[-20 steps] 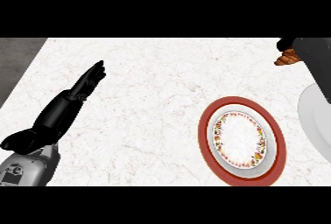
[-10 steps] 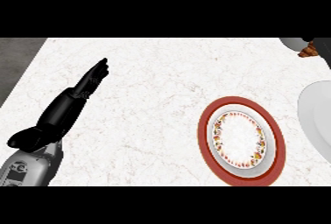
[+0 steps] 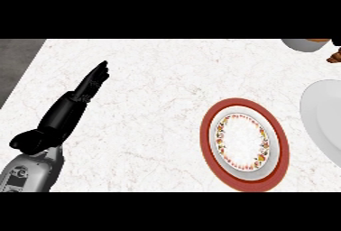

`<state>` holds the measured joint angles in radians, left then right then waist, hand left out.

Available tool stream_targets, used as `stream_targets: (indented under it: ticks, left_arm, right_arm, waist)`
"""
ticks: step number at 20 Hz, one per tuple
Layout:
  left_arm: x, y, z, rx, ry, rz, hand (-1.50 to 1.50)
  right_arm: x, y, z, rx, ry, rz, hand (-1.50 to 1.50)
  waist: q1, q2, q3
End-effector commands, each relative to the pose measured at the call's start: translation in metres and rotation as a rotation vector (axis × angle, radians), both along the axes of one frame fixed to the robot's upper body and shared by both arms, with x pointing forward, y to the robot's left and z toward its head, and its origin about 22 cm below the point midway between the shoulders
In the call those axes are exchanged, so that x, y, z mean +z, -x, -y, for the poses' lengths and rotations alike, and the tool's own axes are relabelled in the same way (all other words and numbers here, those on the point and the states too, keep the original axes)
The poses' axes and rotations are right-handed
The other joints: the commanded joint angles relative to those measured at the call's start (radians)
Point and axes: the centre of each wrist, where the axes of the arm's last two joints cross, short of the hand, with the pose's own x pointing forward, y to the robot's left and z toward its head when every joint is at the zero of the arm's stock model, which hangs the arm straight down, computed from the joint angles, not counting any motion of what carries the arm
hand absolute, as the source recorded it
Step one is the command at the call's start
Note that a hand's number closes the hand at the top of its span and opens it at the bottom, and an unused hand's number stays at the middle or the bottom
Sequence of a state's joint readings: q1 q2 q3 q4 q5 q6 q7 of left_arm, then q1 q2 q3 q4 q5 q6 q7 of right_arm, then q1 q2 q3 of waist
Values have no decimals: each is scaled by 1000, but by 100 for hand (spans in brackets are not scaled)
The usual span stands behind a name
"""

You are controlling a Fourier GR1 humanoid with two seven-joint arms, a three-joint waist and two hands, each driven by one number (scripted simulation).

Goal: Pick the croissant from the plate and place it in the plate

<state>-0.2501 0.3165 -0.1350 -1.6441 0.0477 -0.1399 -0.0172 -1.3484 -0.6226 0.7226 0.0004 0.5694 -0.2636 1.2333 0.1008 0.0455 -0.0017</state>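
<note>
White marble-veined counter top [image 3: 153,90], dark grey floor strip [image 3: 16,58] past its left edge. Left black hand [image 3: 85,92] at view left, fingers straight and pressed together, touching nothing. Right hand: only a black scrap [image 3: 303,43] at top right edge, finger state unreadable. Small brown croissant [image 3: 335,56] at far right edge, mostly cut off, shape unclear. Red-rimmed round plate with floral band [image 3: 244,143] right of centre, nothing on it. Plain white plate [image 3: 323,117] just beside it, cropped by right edge.
</note>
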Motion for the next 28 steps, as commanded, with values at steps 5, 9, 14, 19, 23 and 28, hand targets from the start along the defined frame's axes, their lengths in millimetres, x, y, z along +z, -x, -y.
stream_targets:
  ticks: [5,9,14,19,23,28]
  left_arm:
    - [-5,-1,-6,42,13,-16,0]
    - [-19,6,-6,40,0,-30,0]
    - [-5,1,-13,48,5,-18,0]
    - [-8,4,-17,71,15,-9,0]
    - [-7,7,-10,68,6,-35,0]
    - [-19,10,-21,62,6,-35,0]
  right_arm:
    - [-19,12,27,-243,72,205,150]
    - [-46,26,48,-275,79,217,150]
    - [-87,44,63,-352,-16,145,150]
    - [-110,65,85,-482,-183,242,-150]
    - [-132,75,87,-497,-179,283,-150]
    - [-153,82,82,-401,-88,354,-150]
  waist:
    - [-35,-16,1]
    - [-39,-12,2]
    - [-52,-19,4]
    - [-64,-21,5]
    - [-58,-28,4]
    - [-62,-32,3]
